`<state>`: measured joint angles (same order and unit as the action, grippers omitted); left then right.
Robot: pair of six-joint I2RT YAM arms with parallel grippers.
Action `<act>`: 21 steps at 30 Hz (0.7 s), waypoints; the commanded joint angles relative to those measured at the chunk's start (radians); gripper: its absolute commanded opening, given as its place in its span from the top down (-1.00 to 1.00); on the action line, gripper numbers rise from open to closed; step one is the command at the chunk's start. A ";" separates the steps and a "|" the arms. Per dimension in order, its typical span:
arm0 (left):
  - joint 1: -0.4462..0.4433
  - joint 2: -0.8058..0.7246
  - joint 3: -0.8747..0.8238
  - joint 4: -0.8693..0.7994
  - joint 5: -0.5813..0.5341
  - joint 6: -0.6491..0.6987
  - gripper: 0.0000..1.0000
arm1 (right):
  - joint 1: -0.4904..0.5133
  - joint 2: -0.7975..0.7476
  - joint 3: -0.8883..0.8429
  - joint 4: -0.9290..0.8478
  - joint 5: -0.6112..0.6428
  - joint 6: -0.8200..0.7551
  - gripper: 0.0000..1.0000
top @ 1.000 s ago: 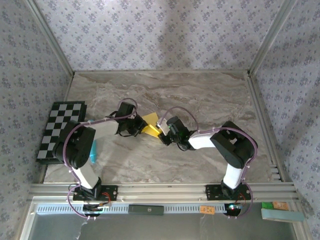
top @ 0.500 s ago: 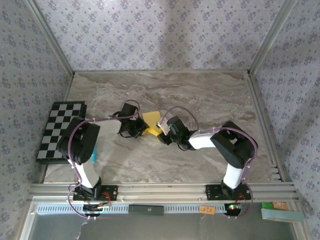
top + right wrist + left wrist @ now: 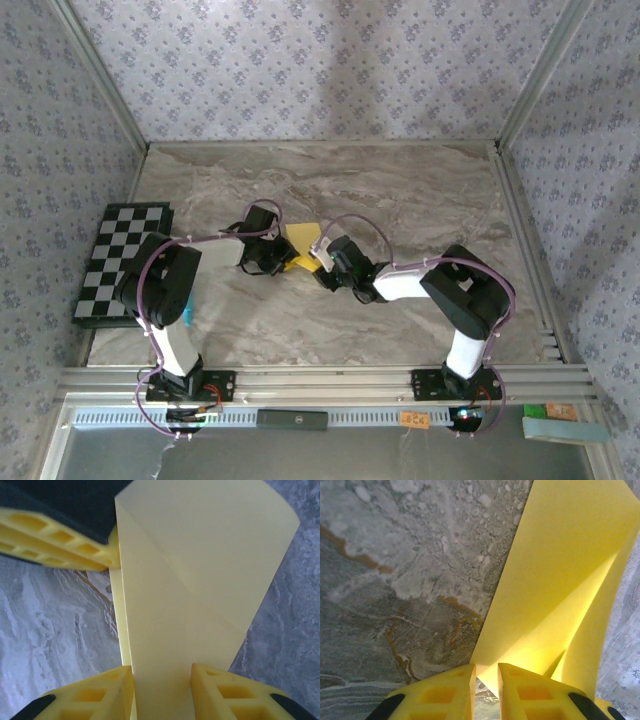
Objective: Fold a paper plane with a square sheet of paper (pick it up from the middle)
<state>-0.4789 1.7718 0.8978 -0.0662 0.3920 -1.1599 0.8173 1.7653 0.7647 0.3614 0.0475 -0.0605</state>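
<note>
You have only early folds in the square sheet of paper (image 3: 301, 241) at mid-frame; left hand (image 3: 486, 674) nearly closed at its corner, right hand (image 3: 162, 680) spread astride it, plane unformed.

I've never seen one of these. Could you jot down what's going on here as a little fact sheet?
Surface: marble table
Paper: yellow paper, partly folded, one flap raised, mid-table between both arms
Left arm: left fingers nearly together at a paper corner; grip unclear
Right arm: right fingers apart, flap between them
Aside: checkered board at the table's left edge
</note>
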 commanded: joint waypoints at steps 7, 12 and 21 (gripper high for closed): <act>-0.007 0.023 0.013 -0.064 -0.023 0.016 0.63 | 0.025 0.041 0.077 -0.049 0.102 -0.003 0.25; -0.007 0.016 0.014 -0.064 -0.025 0.016 0.64 | 0.026 0.062 0.098 -0.068 0.123 -0.006 0.25; 0.010 -0.094 0.001 -0.060 -0.045 0.015 0.63 | 0.020 0.022 0.057 -0.012 0.093 -0.014 0.70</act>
<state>-0.4778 1.7489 0.9005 -0.0952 0.3733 -1.1599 0.8383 1.8103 0.8345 0.3241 0.1474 -0.0715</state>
